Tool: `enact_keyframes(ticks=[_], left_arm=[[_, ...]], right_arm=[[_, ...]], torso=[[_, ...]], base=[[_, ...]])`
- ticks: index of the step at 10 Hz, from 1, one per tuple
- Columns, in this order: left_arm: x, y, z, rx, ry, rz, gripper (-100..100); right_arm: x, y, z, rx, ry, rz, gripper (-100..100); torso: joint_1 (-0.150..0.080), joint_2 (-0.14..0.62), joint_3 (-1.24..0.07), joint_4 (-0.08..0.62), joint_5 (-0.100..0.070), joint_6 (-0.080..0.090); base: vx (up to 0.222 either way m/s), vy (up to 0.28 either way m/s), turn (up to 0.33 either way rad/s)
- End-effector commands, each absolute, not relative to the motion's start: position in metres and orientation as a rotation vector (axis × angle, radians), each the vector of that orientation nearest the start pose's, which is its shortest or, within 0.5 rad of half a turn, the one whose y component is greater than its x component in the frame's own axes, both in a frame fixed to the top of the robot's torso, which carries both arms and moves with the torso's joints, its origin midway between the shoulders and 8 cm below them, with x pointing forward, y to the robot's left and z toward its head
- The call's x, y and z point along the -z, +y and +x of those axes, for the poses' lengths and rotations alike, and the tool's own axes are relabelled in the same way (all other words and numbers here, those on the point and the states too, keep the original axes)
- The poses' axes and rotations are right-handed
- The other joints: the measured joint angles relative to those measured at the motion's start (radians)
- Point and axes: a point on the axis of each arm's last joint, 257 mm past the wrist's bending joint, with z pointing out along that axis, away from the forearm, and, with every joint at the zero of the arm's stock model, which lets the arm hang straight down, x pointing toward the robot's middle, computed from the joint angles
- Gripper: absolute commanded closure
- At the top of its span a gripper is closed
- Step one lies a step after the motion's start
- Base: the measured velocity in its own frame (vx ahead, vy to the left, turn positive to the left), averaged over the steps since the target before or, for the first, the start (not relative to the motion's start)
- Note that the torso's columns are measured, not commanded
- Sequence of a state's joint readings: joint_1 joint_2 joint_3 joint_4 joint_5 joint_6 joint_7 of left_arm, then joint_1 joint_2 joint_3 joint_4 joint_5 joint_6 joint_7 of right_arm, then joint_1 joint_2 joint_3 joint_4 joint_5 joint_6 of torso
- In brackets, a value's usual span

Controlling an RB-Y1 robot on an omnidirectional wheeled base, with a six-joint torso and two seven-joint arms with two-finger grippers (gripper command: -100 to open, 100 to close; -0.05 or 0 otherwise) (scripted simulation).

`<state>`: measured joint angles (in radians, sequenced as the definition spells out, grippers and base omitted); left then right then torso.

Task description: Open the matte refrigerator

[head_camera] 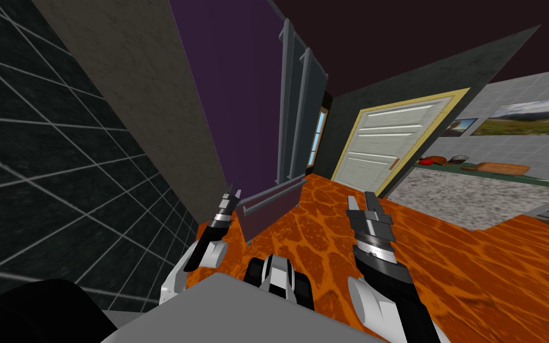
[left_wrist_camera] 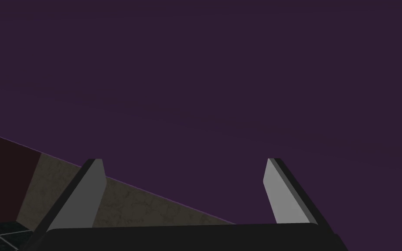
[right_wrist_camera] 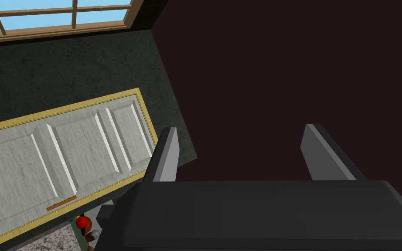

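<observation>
Close ahead on the left stands the purple refrigerator, with grey vertical handles on its far edge. The left gripper points at its flat face, fingers spread and empty, likely lining up for a handle. The right gripper, equally wide and empty, hangs to the right, clear.

Flat, even light in my head view: the orange floor beyond my right fingers glows brightest, while the tiled wall outside my left fingers is dim. The wide lens splays the walls toward the corners, and the whole scene sits rolled. Past my left fingertips the refrigerator shows a dark, uniform purple side. Beyond my right fingertips lies a murky maroon plane. Bright blue daylight fills the window off past one finger — the blades' inner faces catch pale grey.
</observation>
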<state>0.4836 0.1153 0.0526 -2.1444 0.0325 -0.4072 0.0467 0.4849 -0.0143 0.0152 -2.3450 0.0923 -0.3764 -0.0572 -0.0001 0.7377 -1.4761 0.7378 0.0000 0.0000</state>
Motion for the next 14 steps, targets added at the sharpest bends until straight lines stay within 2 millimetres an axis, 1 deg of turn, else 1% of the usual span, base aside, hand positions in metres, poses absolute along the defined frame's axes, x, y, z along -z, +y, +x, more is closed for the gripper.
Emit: enact_keyframes(ticks=[1, 5, 6, 7, 12, 13, 14], left_arm=[[0.076, 0.308, 0.388, 1.221, 0.861, -0.803, -100], [0.12, 0.315, 0.398, 1.17, 0.933, -0.845, -100], [0.13, 0.316, 0.4, 1.158, 0.949, -0.853, -100], [0.133, 0.317, 0.4, 1.156, 0.953, -0.858, -100], [0.183, 0.324, 0.406, 1.1, 1.026, -0.911, -100], [0.201, 0.326, 0.407, 1.081, 1.05, -0.933, -100], [0.211, 0.327, 0.407, 1.071, 1.063, -0.943, -100]], right_arm=[[-0.034, -0.263, 0.354, -1.3, 0.69, 0.654, 0], [-0.034, -0.263, 0.354, -1.3, 0.69, 0.654, 0], [-0.034, -0.263, 0.354, -1.3, 0.69, 0.654, 0], [-0.034, -0.263, 0.354, -1.3, 0.69, 0.654, 0], [-0.034, -0.263, 0.354, -1.3, 0.69, 0.654, 0], [-0.034, -0.263, 0.354, -1.3, 0.69, 0.654, 0], [-0.034, -0.263, 0.354, -1.3, 0.69, 0.654, 0]], torso=[[0.0, 0.0, 0.0, 0.0, 0.0, 0.0], [0.0, 0.0, 0.0, 0.0, 0.0, 0.0], [0.0, 0.0, 0.0, 0.0, 0.0, 0.0], [0.0, 0.0, 0.0, 0.0, 0.0, 0.0], [0.0, 0.0, 0.0, 0.0, 0.0, 0.0], [0.0, 0.0, 0.0, 0.0, 0.0, 0.0], [0.0, 0.0, 0.0, 0.0, 0.0, 0.0]], base=[[0.018, 0.011, 0.002], [0.024, 0.011, 0.002], [0.024, 0.013, 0.004], [0.014, 0.01, 0.0], [0.017, 0.01, 0.002], [0.024, 0.015, 0.002], [0.025, 0.014, 0.003]])
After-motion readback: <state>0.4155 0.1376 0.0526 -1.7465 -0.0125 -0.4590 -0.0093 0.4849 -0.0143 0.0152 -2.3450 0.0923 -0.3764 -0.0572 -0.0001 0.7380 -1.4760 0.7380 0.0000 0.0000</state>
